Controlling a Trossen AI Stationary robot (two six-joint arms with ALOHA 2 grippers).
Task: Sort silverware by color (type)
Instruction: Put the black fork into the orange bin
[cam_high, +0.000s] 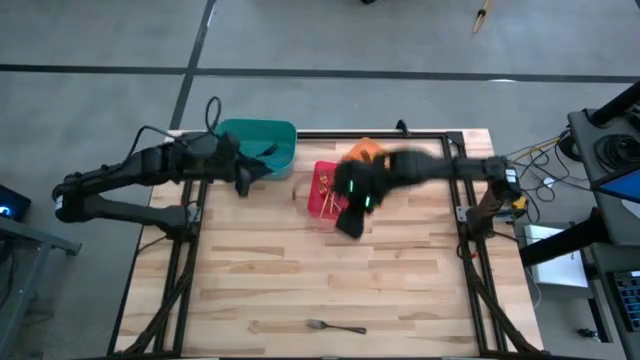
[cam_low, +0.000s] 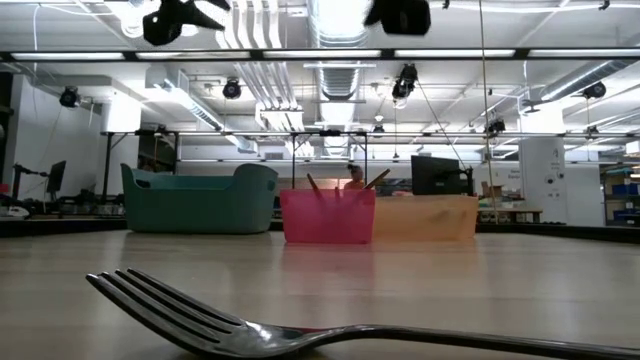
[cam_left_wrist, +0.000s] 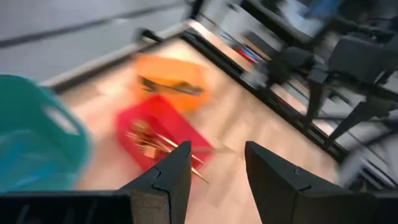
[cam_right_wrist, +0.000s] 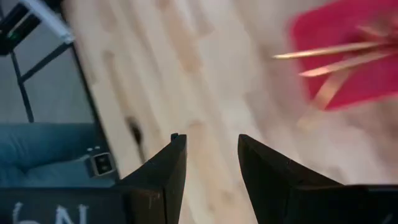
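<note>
My left hand (cam_high: 243, 185) hangs by the teal bin (cam_high: 262, 146) near the desk's (cam_high: 400, 290) far left corner, fingers spread, nothing in them. My right hand (cam_high: 350, 222) sits just beside the red bin (cam_high: 324, 190), also spread and empty. Gold forks (cam_left_wrist: 149, 140) lie in the red bin, silver ones in the orange bin (cam_left_wrist: 171, 78). One silver fork (cam_high: 335, 326) lies alone at the near edge.

Blurred and cut-off parts

We saw the fork (cam_low: 300, 330) cropped in the low view, and the red bin (cam_right_wrist: 348, 56) smeared in the right wrist view.
</note>
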